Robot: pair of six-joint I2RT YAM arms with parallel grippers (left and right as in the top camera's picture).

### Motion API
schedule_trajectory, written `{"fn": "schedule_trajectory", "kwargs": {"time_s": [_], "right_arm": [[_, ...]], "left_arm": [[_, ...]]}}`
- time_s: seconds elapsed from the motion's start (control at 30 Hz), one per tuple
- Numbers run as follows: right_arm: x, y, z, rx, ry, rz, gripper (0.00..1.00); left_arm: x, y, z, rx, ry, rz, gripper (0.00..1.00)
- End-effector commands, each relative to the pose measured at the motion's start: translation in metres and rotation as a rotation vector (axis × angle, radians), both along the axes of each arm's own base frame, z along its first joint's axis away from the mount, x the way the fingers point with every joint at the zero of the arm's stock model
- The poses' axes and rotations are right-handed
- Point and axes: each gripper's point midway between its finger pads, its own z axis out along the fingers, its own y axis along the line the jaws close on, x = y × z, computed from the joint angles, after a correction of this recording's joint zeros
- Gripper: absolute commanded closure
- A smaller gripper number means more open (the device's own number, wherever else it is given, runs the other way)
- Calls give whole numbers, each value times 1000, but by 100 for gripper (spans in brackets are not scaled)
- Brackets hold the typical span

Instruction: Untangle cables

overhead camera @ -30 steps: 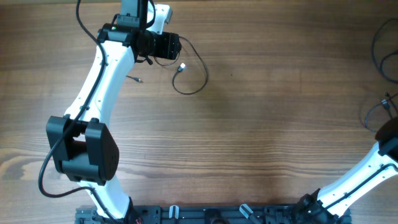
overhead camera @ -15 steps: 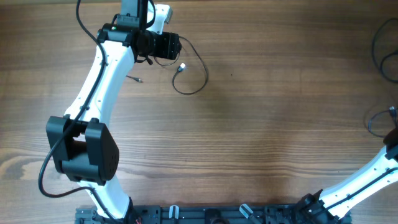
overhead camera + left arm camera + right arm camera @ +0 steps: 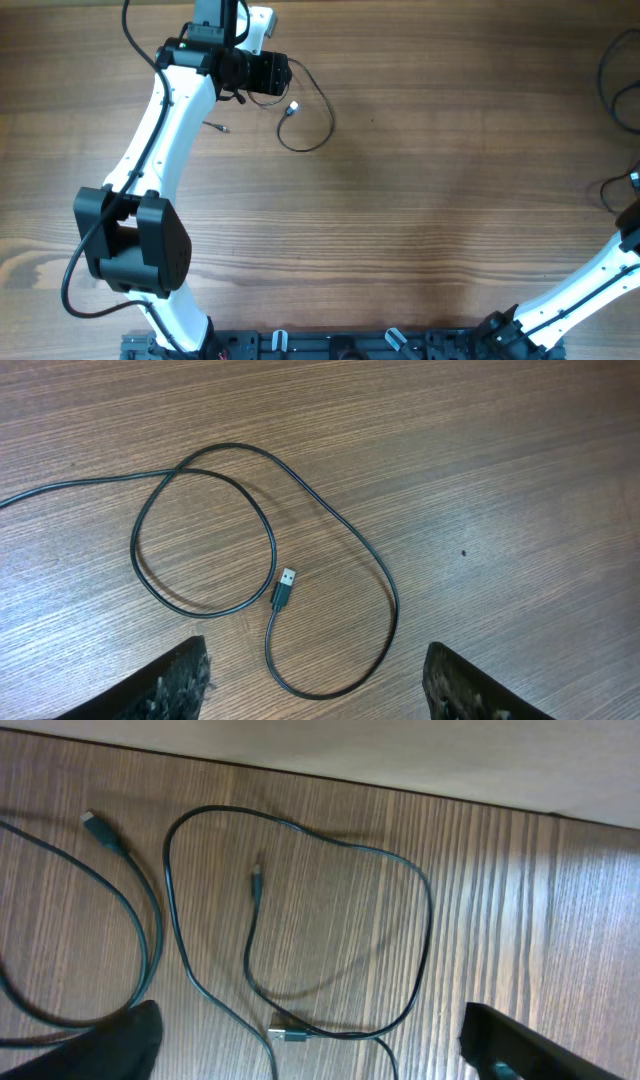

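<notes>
Likely sizing up a strand to pick, the left hand (image 3: pixel 318 680) hangs wide and empty over the USB cable (image 3: pixel 283 590) looped on the tabletop (image 3: pixel 520 480) — the right hand (image 3: pixel 315 1045), spread wider, hangs over crossed cables (image 3: pixel 287 1036) by the tabletop's edge.

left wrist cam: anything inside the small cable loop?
Only bare table shows inside the cable loop. The USB plug lies just outside its right edge. Nothing covers the loop.

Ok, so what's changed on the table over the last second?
The right arm drew back toward the right edge of the table, and the cable loop beside it shifted right too. The left arm and the USB cable near it stayed put.
</notes>
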Motion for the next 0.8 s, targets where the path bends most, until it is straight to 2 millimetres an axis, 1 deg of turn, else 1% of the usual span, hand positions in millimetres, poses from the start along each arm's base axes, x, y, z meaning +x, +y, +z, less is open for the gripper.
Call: {"fn": "schedule_trajectory", "kwargs": {"time_s": [0.0,0.23,0.33,0.4,0.57,0.6,0.77], "right_arm": [[6,4,-9,31,-8,10,1],[12,20,-11,113,-53,37,0],[14,27,0,125,-82,49,0],[15,31,13,115,-105,60,0],[20,46,57,52,-162,94,0],[22,54,71,34,-178,111,0],[33,83,113,-29,-216,206,0]], "left_arm": [[-3,-2,16,-2,-34,-7,30],[-3,-2,15,-2,-33,-8,29],[-3,-2,15,-1,-33,-8,29],[-3,-2,16,-1,-35,-8,29],[-3,-2,17,-2,-37,-8,29],[-3,-2,17,-2,-39,-8,30],[-4,-1,19,-1,-43,-11,30]]}}
